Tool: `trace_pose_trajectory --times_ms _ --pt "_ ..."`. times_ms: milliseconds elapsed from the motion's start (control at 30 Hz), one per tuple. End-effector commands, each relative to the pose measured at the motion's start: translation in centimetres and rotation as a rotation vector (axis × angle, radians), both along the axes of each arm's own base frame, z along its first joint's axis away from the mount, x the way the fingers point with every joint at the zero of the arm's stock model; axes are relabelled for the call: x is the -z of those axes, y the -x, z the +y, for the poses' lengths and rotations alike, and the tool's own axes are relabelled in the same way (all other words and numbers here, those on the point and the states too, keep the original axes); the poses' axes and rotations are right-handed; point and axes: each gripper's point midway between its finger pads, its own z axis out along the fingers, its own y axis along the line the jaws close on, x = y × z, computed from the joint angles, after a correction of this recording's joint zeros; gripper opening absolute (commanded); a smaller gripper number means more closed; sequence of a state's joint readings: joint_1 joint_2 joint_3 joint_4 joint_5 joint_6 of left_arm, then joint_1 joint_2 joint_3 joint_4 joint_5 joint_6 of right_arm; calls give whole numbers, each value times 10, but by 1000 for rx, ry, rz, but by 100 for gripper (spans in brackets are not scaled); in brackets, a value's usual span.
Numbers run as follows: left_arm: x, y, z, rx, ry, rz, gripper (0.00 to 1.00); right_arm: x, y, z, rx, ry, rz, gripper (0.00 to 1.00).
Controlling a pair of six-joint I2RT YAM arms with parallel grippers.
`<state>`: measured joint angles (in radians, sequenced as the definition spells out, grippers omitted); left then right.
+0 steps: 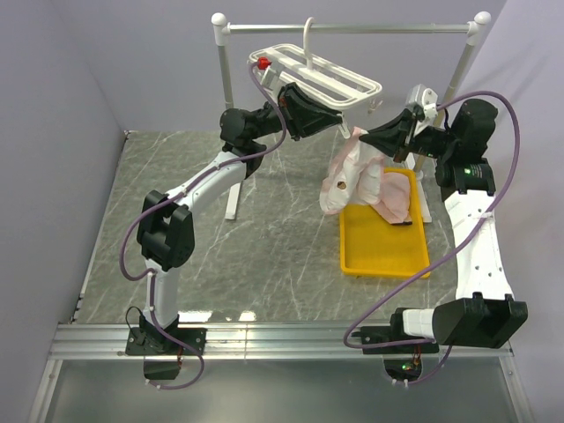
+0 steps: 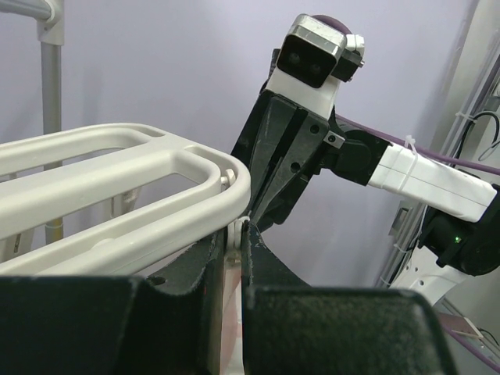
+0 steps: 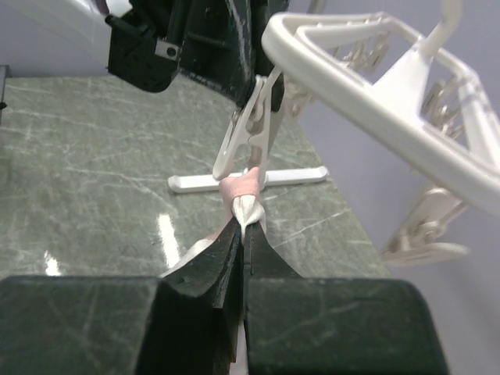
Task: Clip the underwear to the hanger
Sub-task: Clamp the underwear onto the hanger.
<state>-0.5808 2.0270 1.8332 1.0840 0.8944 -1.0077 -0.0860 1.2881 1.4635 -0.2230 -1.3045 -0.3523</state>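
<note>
The white hanger [image 1: 313, 75] hangs by its hook from the rail. My left gripper [image 1: 337, 122] reaches under its near right end and is shut on the top of one dangling clip [image 2: 233, 232], just below the frame's corner [image 2: 226, 183]. My right gripper [image 3: 244, 226] is shut on a bunched edge of pale pink underwear [image 3: 248, 197] and holds it up to the lower jaws of that clip [image 3: 248, 137]. The rest of the garment [image 1: 345, 172] hangs down below both grippers. More pink underwear [image 1: 398, 194] lies in the tray.
A yellow tray [image 1: 383, 256] sits on the marble table at the right, under the right arm. The grey rail stand [image 1: 352, 28] with white ball ends spans the back; its white foot [image 3: 250, 180] lies on the table. Other clips [image 3: 426, 234] dangle from the hanger.
</note>
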Motion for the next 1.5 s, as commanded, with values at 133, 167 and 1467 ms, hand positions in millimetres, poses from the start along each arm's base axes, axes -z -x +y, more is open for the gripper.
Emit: trace_pose_trajectory --times_ms 133,167,1467 --pt "-7 10 2 23 18 -61 0 -25 7 2 -28 -33 -60 0" --pt "-7 9 2 23 19 -59 0 -24 8 2 -29 -30 -59 0" --pt "-11 17 -2 54 14 -60 0 -35 2 5 -32 -59 -67 0"
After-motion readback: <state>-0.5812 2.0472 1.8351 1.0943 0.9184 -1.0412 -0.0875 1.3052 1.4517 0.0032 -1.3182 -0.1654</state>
